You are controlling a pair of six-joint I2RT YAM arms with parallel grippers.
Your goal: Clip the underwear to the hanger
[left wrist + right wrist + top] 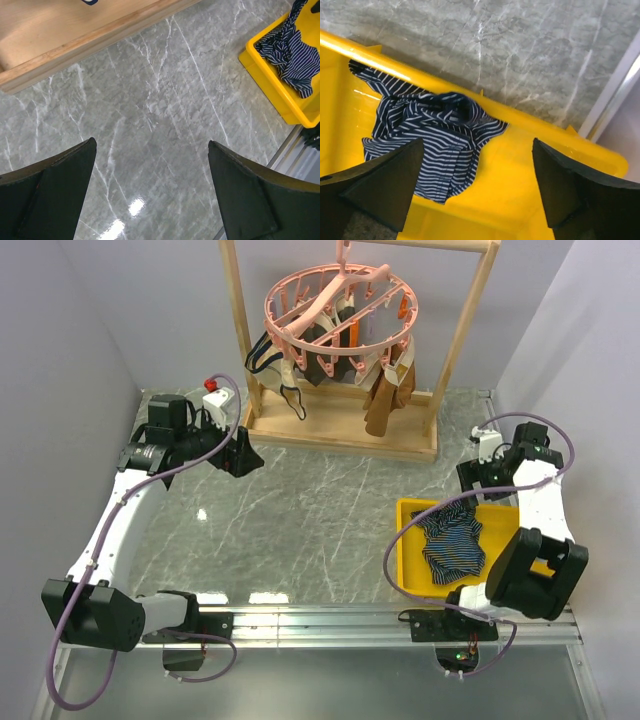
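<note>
The underwear point(450, 542), navy with thin light stripes, lies crumpled in a yellow tray point(408, 510) at the right front. It also shows in the right wrist view point(430, 135) and in the left wrist view point(292, 50). The round pink hanger point(340, 302) hangs from the wooden rack at the back, with other garments on its pegs. My right gripper point(478, 478) is open and empty above the tray's far side, with the underwear below and left of its jaws point(477, 141). My left gripper point(245, 455) is open and empty over the bare table point(151, 142), near the rack's base.
The wooden rack point(340, 438) stands on a flat base at the back centre. Tan garments point(385, 390) and a black-and-white garment point(272, 365) hang from the pegs. A white mount with a red button point(215, 395) sits on my left wrist. A metal rail point(330, 615) runs along the near edge.
</note>
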